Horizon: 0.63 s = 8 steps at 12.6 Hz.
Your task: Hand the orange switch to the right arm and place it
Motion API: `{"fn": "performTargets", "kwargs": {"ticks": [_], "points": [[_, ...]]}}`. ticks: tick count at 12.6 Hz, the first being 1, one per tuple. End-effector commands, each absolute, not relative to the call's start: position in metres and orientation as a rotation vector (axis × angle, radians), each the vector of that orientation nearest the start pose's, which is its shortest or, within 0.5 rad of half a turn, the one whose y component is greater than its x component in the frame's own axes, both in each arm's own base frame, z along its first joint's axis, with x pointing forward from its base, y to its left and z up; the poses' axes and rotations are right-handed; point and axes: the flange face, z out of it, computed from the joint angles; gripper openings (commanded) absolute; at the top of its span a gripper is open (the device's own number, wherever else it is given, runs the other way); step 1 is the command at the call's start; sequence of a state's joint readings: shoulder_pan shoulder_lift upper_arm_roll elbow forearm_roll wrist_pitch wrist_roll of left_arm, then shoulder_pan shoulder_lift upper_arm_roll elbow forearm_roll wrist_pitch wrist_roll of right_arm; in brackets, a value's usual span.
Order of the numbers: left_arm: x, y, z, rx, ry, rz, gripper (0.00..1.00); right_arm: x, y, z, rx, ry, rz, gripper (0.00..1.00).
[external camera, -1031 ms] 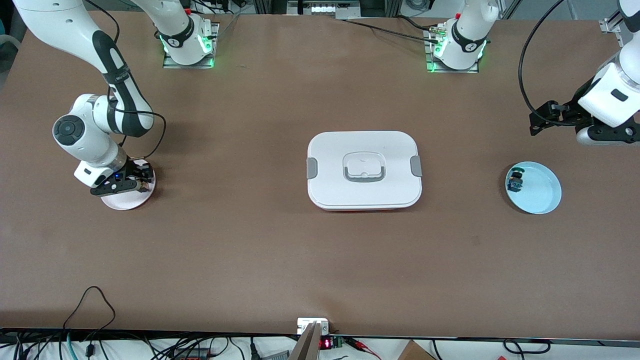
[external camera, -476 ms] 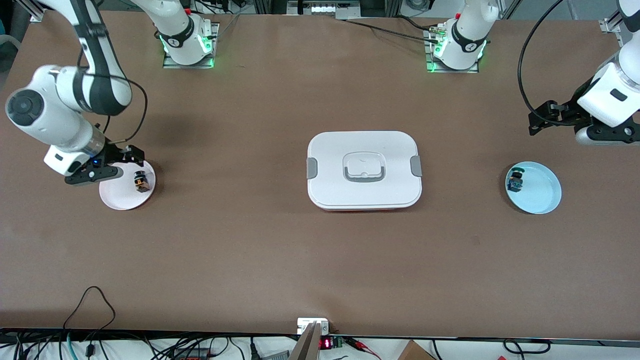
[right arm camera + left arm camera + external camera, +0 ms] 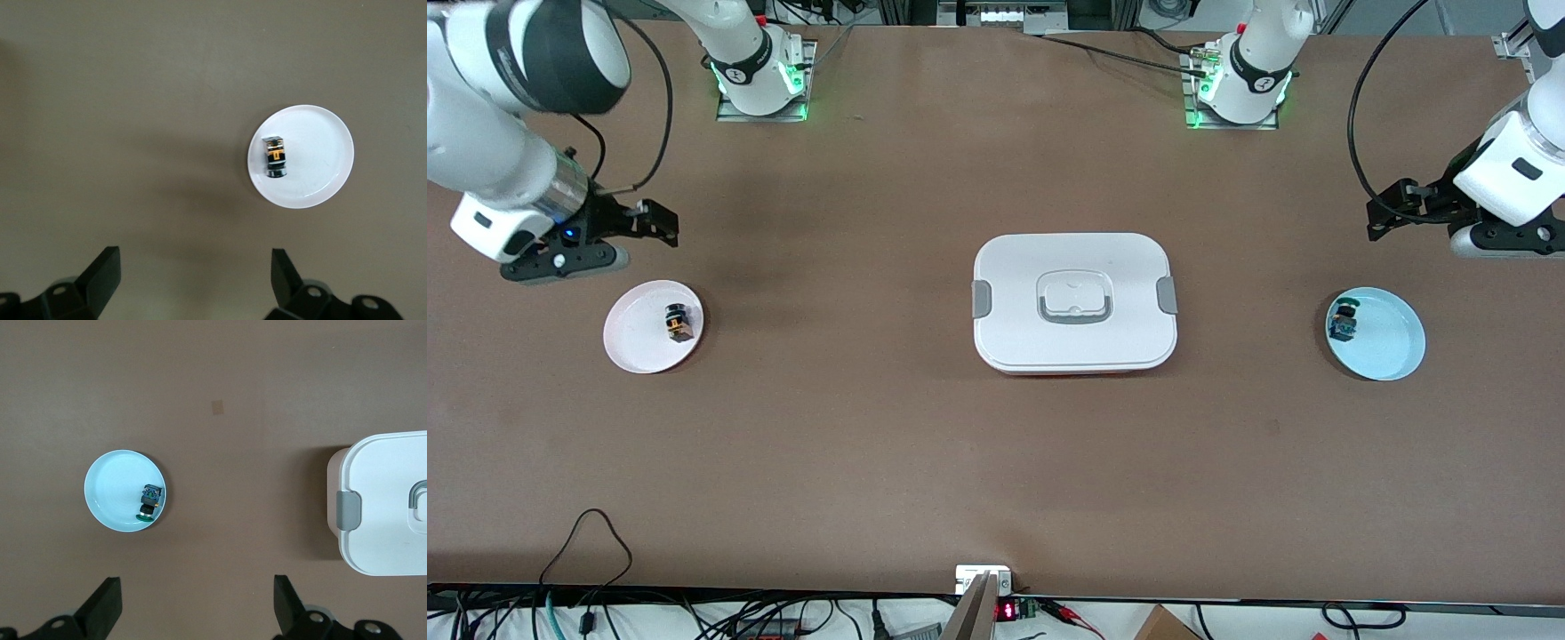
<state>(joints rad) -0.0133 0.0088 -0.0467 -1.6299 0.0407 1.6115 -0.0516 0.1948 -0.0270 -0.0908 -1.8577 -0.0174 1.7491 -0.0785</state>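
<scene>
a robotics lab: bolted arm bases, loose cables along a brown test table

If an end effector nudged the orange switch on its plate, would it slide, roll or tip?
The orange switch is tiny and boxy, lying on its side on the pale pink plate: probably light and rigid. The plate looks smooth, so it would likely slide. Its round cap end might let it roll slightly, though the flat body sides should limit that.

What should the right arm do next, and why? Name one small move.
Probably just retreat and park. The orange switch already lies on the pink plate, and the right gripper is open, empty and raised off it. The left gripper waits, open, near the blue plate.
</scene>
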Motion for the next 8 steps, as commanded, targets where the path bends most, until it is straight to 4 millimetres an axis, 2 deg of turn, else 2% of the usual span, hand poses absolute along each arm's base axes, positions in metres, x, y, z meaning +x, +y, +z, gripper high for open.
{"fn": "performTargets", "kwargs": {"ticks": [1, 3, 8], "points": [[0.557, -0.029, 0.598, -3.120, 0.033, 0.044, 1.00, 0.543, 0.079, 0.579, -3.103, -0.298, 0.114, 1.00], [0.556, -0.029, 0.598, -3.120, 0.032, 0.056, 1.00, 0.544, 0.080, 0.590, -3.103, -0.318, 0.078, 1.00], [0.556, -0.029, 0.597, -3.119, 0.032, 0.061, 1.00, 0.543, 0.088, 0.591, -3.065, -0.301, 0.078, 1.00]]}}
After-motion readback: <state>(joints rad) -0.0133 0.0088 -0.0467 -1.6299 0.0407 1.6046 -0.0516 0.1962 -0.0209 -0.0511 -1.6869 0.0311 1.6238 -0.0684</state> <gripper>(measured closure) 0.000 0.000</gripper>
